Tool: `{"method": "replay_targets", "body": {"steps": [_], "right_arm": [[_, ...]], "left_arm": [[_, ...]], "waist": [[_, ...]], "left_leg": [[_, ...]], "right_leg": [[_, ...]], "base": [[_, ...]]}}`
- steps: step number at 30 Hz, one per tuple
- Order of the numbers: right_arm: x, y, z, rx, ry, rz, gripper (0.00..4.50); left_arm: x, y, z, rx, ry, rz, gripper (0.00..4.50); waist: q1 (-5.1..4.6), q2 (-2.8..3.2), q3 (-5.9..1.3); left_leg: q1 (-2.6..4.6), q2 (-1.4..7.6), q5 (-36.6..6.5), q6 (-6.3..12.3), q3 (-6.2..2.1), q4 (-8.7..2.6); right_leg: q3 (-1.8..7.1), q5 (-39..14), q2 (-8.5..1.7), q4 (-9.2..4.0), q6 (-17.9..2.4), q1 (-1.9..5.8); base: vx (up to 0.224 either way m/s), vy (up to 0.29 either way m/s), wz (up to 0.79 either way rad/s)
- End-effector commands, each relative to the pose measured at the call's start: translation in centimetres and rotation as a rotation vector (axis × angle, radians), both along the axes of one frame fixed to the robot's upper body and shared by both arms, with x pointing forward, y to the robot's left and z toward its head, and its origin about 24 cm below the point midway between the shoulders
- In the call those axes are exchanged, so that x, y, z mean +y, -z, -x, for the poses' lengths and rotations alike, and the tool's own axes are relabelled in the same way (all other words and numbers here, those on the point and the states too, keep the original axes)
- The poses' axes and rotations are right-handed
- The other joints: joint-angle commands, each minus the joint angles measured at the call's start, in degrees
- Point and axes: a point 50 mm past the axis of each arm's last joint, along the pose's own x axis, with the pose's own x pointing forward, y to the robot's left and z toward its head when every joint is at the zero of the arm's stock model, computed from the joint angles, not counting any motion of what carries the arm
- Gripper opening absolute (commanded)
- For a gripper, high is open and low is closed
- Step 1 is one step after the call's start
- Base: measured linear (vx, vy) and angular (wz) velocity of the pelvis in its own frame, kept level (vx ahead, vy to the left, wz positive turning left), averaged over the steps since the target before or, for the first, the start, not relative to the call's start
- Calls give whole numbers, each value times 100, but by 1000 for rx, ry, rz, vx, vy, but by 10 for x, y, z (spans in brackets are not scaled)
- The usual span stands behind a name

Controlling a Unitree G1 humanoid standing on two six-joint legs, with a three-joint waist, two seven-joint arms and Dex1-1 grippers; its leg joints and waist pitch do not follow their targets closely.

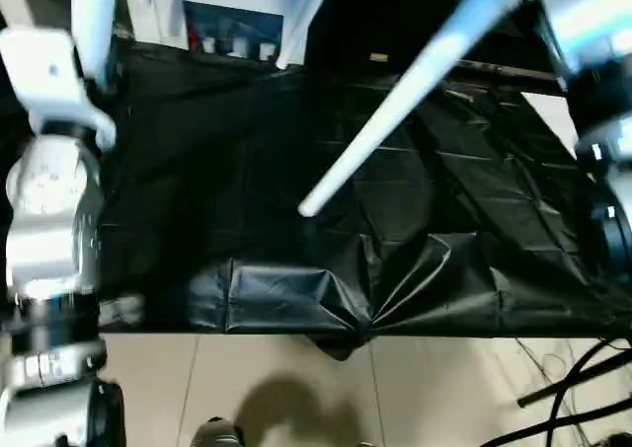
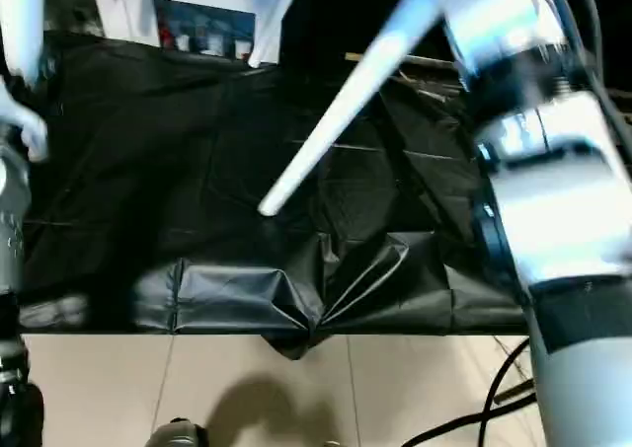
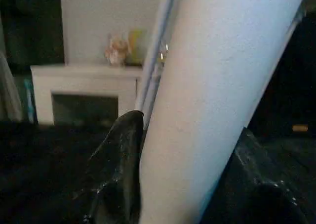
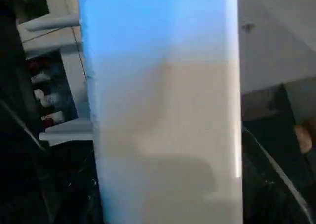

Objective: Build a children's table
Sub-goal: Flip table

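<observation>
A long white table leg [image 1: 395, 111] slants across the head views, its free tip hanging over the middle of the desk [image 1: 197, 200], which is draped in creased black sheeting. From that tip the leg climbs toward one o'clock, up to the right arm [image 2: 553, 200].

In the right wrist view the white table top runs straight up the middle. The right fingers themselves are hidden behind it, so I cannot tell whether they grip it.

In the left wrist view a second white leg [image 3: 217, 100] stands between the left fingers [image 3: 118, 174]: one black finger lies against its side at about eight o'clock, the other dark finger at about four o'clock. They stand half open, closed around this leg. In the left eye view the second leg [image 1: 94, 23] rises at eleven o'clock above the left forearm [image 1: 54, 200].
</observation>
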Motion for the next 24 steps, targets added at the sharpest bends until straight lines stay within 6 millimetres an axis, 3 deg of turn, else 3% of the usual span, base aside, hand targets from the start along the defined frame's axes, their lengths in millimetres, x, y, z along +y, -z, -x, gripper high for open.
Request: {"method": "replay_targets", "body": {"steps": [1, 4, 6, 9, 11, 12, 15, 20, 21, 23, 24], "right_arm": [[8, -11, 7, -16, -115, -43, 187], [13, -13, 8, -17, -133, -31, 187], [14, -14, 8, -25, -135, -22, 256], [17, -18, 9, -46, -147, -9, 280], [19, -20, 10, -58, -165, -3, 292], [19, -20, 10, -59, -167, -2, 299], [23, -20, 14, -78, -210, 31, 321], [36, -14, 29, -152, -432, 12, 349], [37, -12, 31, -171, -458, 7, 349], [40, -6, 35, -192, -502, 14, 349], [42, -3, 36, -196, -522, 20, 349]], "left_arm": [[-3, 30, -2, 124, 33, 91, 204], [-7, 39, 1, 141, 89, 91, 197], [-9, 43, 3, 144, 118, 83, 191], [-13, 47, 8, 157, 185, 51, 184], [-13, 49, 10, 172, 201, 37, 181], [-13, 49, 10, 174, 204, 35, 178], [-14, 54, 12, 194, 213, 22, 170], [-10, 58, 14, 216, 201, -7, 164], [-9, 59, 13, 220, 204, -14, 164], [-9, 59, 13, 227, 208, -29, 164], [-8, 60, 13, 230, 209, -37, 163]], "waist": [[-94, 196, -401], [-98, 200, -397], [-104, 178, -386], [-125, 131, -393], [-109, 137, -431], [-126, 127, -436], [-122, 107, -424], [-139, 90, -421], [-132, 119, -428], [-133, 109, -426], [-127, 131, -426]], "left_leg": [[285, 147, -1857, -605, -102, -377], [299, 149, -1965, -628, -108, -380], [298, 150, -2041, -625, -109, -387], [289, 154, -2117, -597, -117, -379], [284, 168, -1769, -567, -105, -353], [271, 151, -1437, -493, -86, -327], [232, 146, -1150, -408, -74, -315], [224, 156, -1088, -243, -67, -298], [244, 162, -1075, -215, -69, -295], [256, 158, -1067, -216, -64, -300], [266, 159, -1142, -252, -68, -307]], "right_leg": [[152, -623, -279, -405, -812, 62], [149, -640, -275, -404, -801, 53], [148, -716, -275, -415, -784, 45], [158, -839, -301, -406, -786, 40], [154, -397, -293, -373, -832, 67], [146, 74, -254, -326, -881, 76], [141, 384, -253, -294, -927, 111], [153, 495, -274, -287, -933, 132], [154, 515, -273, -282, -940, 125], [148, 489, -260, -290, -963, 120], [143, 418, -258, -298, -957, 118]], "base": [[0, 0, 0], [0, 0, 0], [0, 0, 0], [0, 0, 0], [0, 0, 0], [0, 0, 0], [0, 0, 0], [0, 0, 0], [0, 0, 0], [0, 0, 0], [0, 0, 0]]}}
